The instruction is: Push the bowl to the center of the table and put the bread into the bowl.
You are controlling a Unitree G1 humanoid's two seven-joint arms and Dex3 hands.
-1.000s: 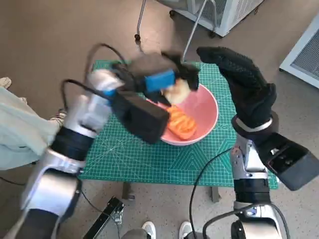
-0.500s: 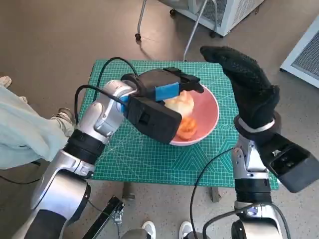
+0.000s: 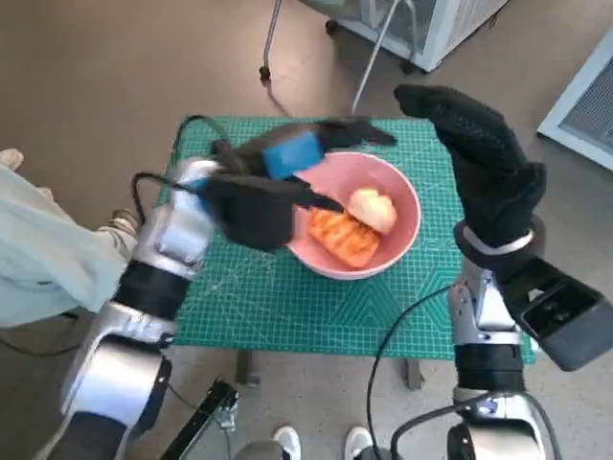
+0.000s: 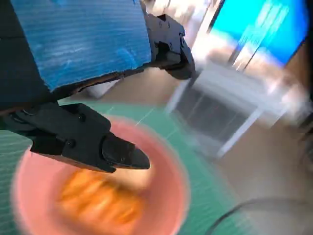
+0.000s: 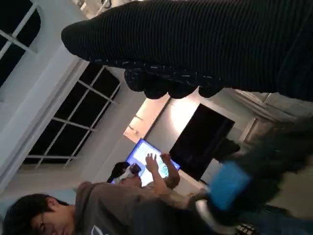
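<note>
Pink bowl [image 3: 388, 251] near the surface's [image 3: 278, 316] middle holds the bread [image 3: 372, 208]; my empty, spread left hand [image 3: 287, 158] sits nearer than the raised, open right hand [image 3: 479, 153].

Bread [image 3: 372, 208] lies in the bowl [image 3: 400, 244] on the surface [image 3: 287, 311], left hand [image 3: 287, 163] beside its left rim, right hand [image 3: 479, 158] at its right.

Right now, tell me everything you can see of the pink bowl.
The pink bowl is round, smooth and glossy, plastic by its look, standing upright on the green cutting mat near the table's middle. Inside lie an orange bread piece and a pale roll, side by side. The left hand hovers over its rim, not touching it. The right hand is raised beside it.
</note>
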